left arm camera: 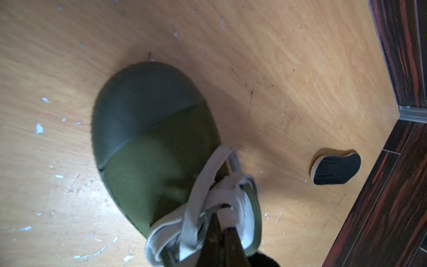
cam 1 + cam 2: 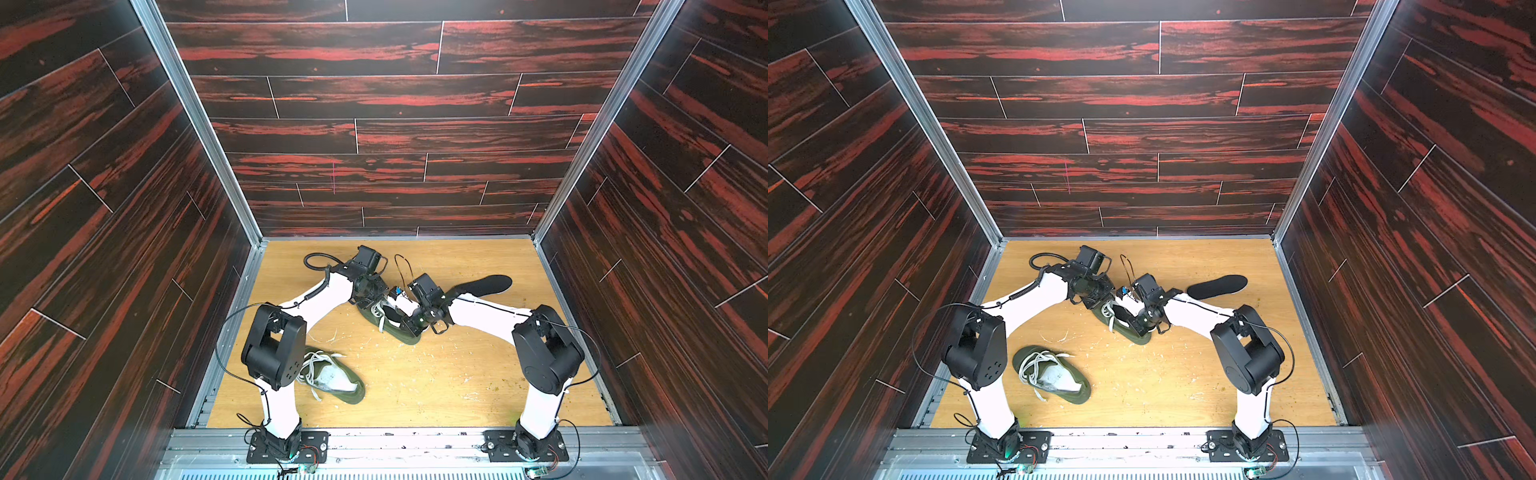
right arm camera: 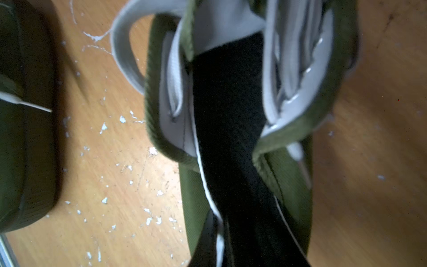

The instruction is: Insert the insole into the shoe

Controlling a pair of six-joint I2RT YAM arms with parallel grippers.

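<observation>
Near the middle of the wooden tabletop [image 2: 415, 386], under both wrists, the olive-green canvas shoe [image 2: 400, 336] is seen resting on its sole, with a darker rubber toe cap, pale grey laces and a grey lining. Its long axis is set diagonally, toe toward the far left, heel toward the near right. The black insole [image 3: 228, 111], edged in white, is laid lengthwise through the heel opening, partly inside, partly out. The left gripper [image 1: 221, 223] is pinched tight on the shoe at its laces; the right gripper [image 3: 221, 238] is clamped on the insole's protruding end.
</observation>
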